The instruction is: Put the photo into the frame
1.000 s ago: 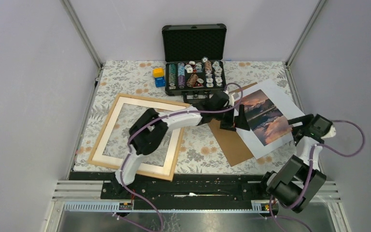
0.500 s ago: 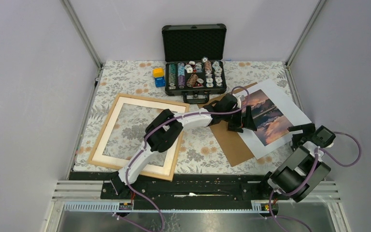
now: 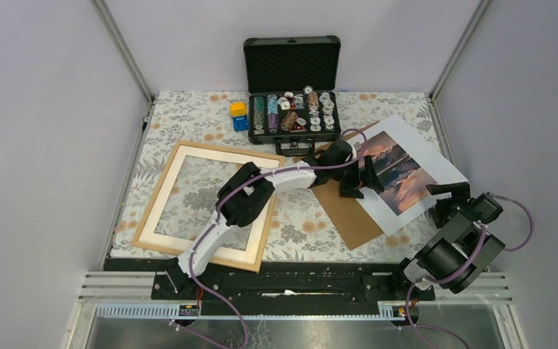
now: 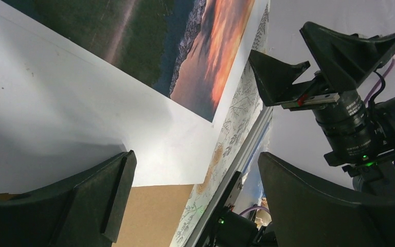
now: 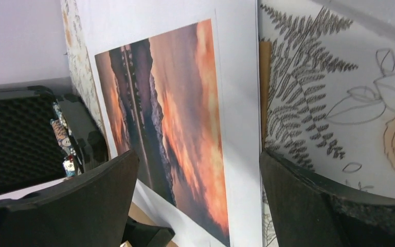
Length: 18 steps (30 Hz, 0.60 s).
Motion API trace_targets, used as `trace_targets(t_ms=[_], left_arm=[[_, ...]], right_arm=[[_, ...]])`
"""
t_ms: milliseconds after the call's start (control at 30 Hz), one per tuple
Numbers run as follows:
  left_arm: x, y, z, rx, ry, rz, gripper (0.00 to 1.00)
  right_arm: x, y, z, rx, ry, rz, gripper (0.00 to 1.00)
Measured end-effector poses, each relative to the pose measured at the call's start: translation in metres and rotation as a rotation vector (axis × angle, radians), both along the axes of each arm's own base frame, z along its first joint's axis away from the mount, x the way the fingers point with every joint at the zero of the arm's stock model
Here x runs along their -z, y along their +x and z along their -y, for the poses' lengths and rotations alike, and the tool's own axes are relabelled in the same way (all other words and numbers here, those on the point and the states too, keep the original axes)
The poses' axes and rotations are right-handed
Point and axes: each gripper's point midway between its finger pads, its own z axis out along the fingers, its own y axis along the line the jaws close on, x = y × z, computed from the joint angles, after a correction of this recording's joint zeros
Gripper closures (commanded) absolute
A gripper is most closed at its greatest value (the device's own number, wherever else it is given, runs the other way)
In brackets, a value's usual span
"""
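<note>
The photo point(image 3: 407, 169), a sunset print with a wide white border, lies askew at the table's right, partly over a brown backing board point(image 3: 345, 211). The light wooden frame point(image 3: 225, 153) lies flat at the left with nothing inside it. My left gripper point(image 3: 363, 178) reaches across to the photo's left border and stands open. In the left wrist view its fingers straddle the white corner of the photo point(image 4: 82, 103) and the board point(image 4: 149, 216). My right gripper point(image 3: 447, 200) is open just off the photo's near right edge, facing the photo point(image 5: 185, 113).
An open black case point(image 3: 293, 109) full of chips stands at the back centre, with yellow and blue cubes point(image 3: 239, 115) to its left. The cell's right wall and metal rail run close behind the right arm. A floral cloth point(image 3: 298, 225) covers the table.
My left gripper has moved lower at the photo's left border, and the photo has shifted slightly toward the back right. The right arm has drawn back and folded lower near the table's right edge.
</note>
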Motion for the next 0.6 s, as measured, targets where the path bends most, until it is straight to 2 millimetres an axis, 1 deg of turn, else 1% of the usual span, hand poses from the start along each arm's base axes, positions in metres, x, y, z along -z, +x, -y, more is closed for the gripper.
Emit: trace_targets(t_ms=[67, 100, 233, 367, 467, 600], left_arm=[[0.000, 0.000, 0.000, -0.001, 0.000, -0.001, 0.01], [0.000, 0.000, 0.000, -0.002, -0.001, -0.002, 0.01], [0.000, 0.000, 0.000, -0.002, -0.002, -0.003, 0.01], [0.001, 0.000, 0.000, -0.002, -0.003, -0.003, 0.01], [0.001, 0.000, 0.000, -0.002, -0.004, -0.004, 0.01], [0.001, 0.000, 0.000, -0.001, -0.007, -0.003, 0.01]], right_arm=[[-0.004, -0.002, -0.005, -0.001, 0.014, 0.017, 0.07], [-0.009, -0.001, -0.008, -0.008, 0.019, 0.036, 0.07], [-0.039, 0.005, -0.018, -0.041, 0.025, 0.131, 0.07], [-0.059, 0.010, -0.029, -0.070, 0.033, 0.191, 0.08], [-0.064, 0.012, -0.034, -0.081, 0.035, 0.203, 0.09], [-0.062, 0.013, -0.037, -0.087, 0.040, 0.196, 0.15]])
